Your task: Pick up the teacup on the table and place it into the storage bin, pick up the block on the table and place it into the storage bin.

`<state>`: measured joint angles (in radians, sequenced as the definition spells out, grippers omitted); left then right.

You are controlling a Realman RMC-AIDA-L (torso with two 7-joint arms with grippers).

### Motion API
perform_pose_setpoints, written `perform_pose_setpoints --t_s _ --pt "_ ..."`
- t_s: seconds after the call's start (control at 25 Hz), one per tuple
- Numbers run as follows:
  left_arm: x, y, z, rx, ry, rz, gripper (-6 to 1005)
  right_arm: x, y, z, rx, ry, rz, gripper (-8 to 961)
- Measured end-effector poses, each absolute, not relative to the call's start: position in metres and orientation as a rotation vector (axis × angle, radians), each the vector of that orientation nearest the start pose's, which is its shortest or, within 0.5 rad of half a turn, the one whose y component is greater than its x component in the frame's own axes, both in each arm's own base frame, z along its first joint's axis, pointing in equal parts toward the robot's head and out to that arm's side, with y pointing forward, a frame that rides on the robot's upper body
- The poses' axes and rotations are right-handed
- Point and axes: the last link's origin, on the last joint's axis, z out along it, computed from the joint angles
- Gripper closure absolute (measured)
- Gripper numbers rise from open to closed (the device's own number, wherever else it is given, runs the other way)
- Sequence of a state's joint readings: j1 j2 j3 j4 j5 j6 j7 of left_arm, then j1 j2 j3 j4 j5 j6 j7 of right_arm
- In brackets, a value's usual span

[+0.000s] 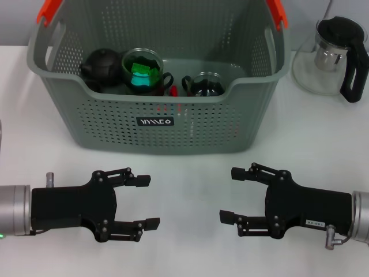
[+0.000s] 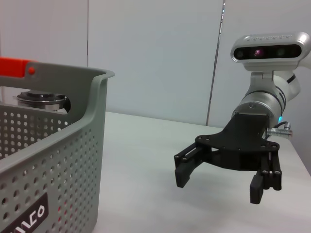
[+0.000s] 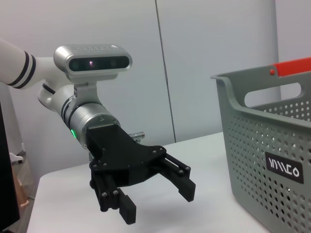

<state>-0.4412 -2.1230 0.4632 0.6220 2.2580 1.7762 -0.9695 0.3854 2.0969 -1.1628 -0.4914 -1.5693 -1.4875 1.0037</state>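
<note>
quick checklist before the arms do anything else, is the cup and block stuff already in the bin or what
1. Teacup in the storage bin: ok, a glass cup sits inside.
2. Block in the bin: ok, a green block lies in that cup.
3. Left gripper empty: ok, open over the table.
4. Right gripper empty: ok, open.
5. Nothing left to pick up on the table: ok, only a glass pitcher stands beside the bin.
6. Bin upright: ok.

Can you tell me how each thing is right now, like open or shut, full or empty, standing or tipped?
left tool: open, holding nothing
right tool: open, holding nothing
storage bin: upright, holding tea things
dark teapot: upright in the bin
glass cup: in the bin, something green inside
glass pitcher: upright on the table, lid on
</note>
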Motion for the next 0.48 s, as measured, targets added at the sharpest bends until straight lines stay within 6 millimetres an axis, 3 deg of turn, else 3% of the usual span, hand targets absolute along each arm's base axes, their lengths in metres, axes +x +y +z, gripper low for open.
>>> perform_pose_setpoints --t_s 0.48 --pt "-0.2942 0.2612 -0.0146 -2.846 -0.303 -0.713 170 0.2625 0.2705 -0.0646 -2.8 0.373 0.86 10"
